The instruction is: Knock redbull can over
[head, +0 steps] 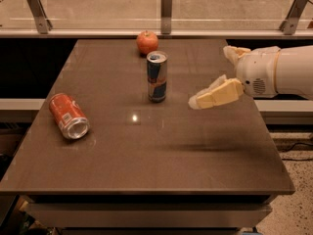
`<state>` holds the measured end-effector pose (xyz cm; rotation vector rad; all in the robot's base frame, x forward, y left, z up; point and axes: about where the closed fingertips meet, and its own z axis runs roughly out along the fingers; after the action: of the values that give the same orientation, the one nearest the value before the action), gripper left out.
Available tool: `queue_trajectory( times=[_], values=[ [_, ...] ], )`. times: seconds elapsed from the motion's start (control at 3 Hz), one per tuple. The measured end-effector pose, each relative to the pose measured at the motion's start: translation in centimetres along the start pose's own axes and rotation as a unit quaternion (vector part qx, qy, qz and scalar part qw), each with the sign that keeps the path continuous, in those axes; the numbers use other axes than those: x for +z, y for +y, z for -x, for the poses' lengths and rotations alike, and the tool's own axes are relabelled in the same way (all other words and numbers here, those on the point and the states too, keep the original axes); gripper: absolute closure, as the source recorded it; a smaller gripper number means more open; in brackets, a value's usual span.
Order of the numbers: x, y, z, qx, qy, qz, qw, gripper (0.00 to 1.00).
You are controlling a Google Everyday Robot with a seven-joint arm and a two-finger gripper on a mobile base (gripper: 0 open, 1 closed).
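Observation:
The redbull can (157, 76) stands upright near the middle of the brown table (146, 151), slim, blue and silver with a red mark and a silver top. My gripper (199, 102) comes in from the right on a white arm (279, 72). Its cream fingers (218, 93) point left and hover above the table, a short way right of the can and apart from it. Nothing is held in it.
A red soda can (68, 116) lies on its side at the table's left. A red apple (147, 42) sits just behind the redbull can near the far edge. A glass railing with metal posts (167, 4) runs behind the table.

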<state>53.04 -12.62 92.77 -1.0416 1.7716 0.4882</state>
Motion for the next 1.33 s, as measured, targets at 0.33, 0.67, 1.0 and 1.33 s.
queue_trajectory(
  times=[0.33, 0.67, 1.0, 1.33],
  values=[
    [1.3, 0.4, 0.6, -0.014, -0.011, 0.017, 0.9997, 0.0],
    [2.9, 0.6, 1.0, -0.033, -0.025, 0.045, 0.9981, 0.0],
    [4.7, 0.5, 1.3, -0.039, -0.044, 0.075, 0.9954, 0.0],
    [6.4, 0.1, 1.8, -0.043, -0.056, 0.103, 0.9921, 0.0]
  ],
)
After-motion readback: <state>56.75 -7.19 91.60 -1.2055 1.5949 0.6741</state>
